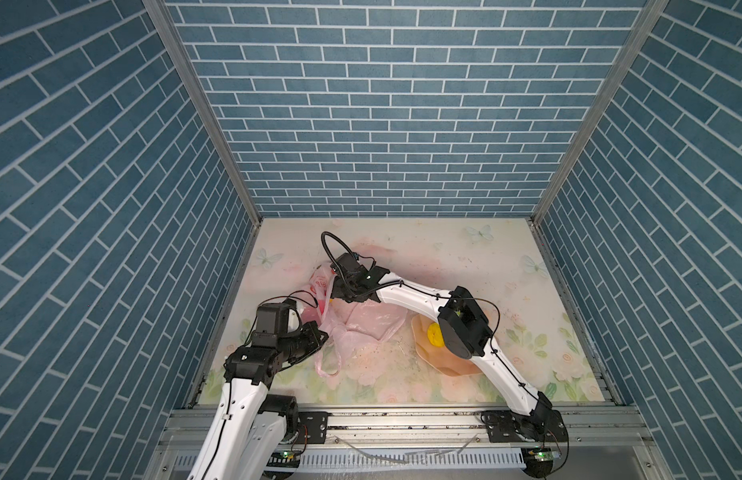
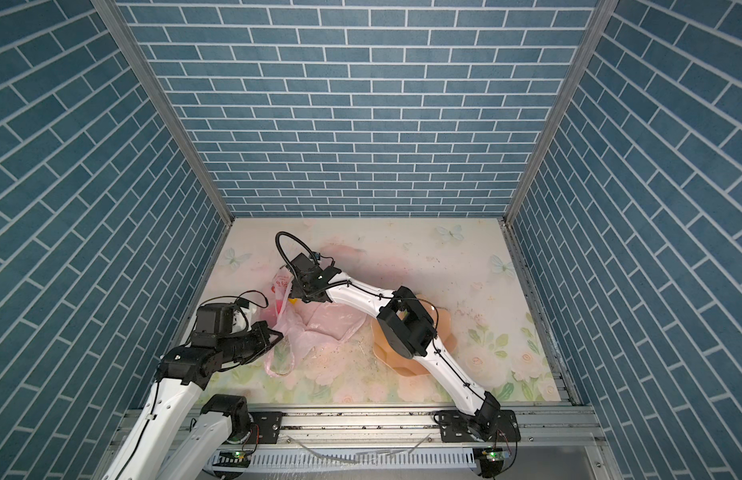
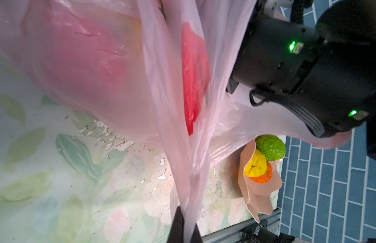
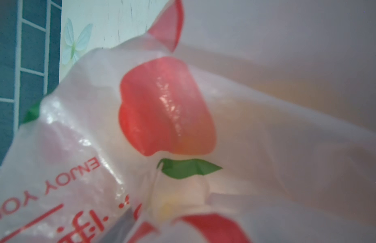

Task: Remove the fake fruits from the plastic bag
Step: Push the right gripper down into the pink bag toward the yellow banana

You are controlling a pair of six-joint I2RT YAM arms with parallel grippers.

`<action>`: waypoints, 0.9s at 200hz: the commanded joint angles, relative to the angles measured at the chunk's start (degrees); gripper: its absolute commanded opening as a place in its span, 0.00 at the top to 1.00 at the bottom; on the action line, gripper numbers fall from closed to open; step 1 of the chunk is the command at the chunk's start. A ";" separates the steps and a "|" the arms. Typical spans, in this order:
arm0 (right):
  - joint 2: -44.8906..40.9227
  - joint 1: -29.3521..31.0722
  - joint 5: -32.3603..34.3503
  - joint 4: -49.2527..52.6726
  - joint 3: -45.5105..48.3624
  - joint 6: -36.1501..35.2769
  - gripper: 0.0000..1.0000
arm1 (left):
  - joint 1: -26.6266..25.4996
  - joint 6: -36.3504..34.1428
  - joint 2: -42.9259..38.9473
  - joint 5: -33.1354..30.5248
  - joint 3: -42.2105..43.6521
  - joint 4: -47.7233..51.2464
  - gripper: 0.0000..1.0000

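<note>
**Item:** plastic bag (image 1: 363, 326), slack, just left of the bowl (image 3: 265, 202) (three fake fruits (image 3: 255, 166) sit in it).
**Handling:** probably light, limp, slippery film; best taken at a handle or mouth hem.
**Lie:** long axis alongside the bowl, loop handle trailing past its near rim.
**Grips:** left gripper (image 3: 184, 229) pinched tight on film; right gripper (image 1: 338, 293) buried in folds, spread unreadable.

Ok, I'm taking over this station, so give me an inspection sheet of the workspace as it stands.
Surface: floral tabletop, print flaking.
Job's things: plastic bag slumped, reddish shape inside; green fruit, wrinkly yellow fruit, tangerine in peach bowl.
Clutter: pale strips lying in front of the table.
Grippers: left gripper pinches bag film; right gripper at bag, jaws hidden.
Cables: black loop over right wrist.
Surroundings: blue brick-print walls.
</note>
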State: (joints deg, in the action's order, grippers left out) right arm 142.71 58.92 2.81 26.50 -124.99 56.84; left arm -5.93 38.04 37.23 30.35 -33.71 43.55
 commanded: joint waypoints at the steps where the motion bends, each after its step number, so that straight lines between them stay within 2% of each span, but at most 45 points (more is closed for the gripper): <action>1: 2.70 -0.28 4.57 4.29 -5.34 4.39 0.27 | 0.22 -0.93 -0.36 3.43 0.77 -1.06 1.00; 53: 6.85 -0.12 5.92 8.35 -12.17 4.42 0.29 | 0.22 -0.99 -0.33 4.39 1.17 -2.00 1.00; 110: 8.96 0.32 0.94 1.43 -12.76 2.34 0.31 | 0.22 -0.53 -0.08 2.62 0.98 -3.27 1.00; 147: 10.69 0.47 1.49 3.76 -14.84 2.21 0.31 | 0.22 -0.76 0.23 2.79 0.49 -4.09 1.00; 180: 11.77 0.33 2.48 5.31 -15.34 3.04 0.44 | 0.22 -0.69 -0.05 2.98 0.78 -3.98 1.00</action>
State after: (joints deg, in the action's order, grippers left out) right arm 152.09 59.27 3.99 29.45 -137.43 58.59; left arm -5.91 37.91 37.50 33.06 -33.36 39.53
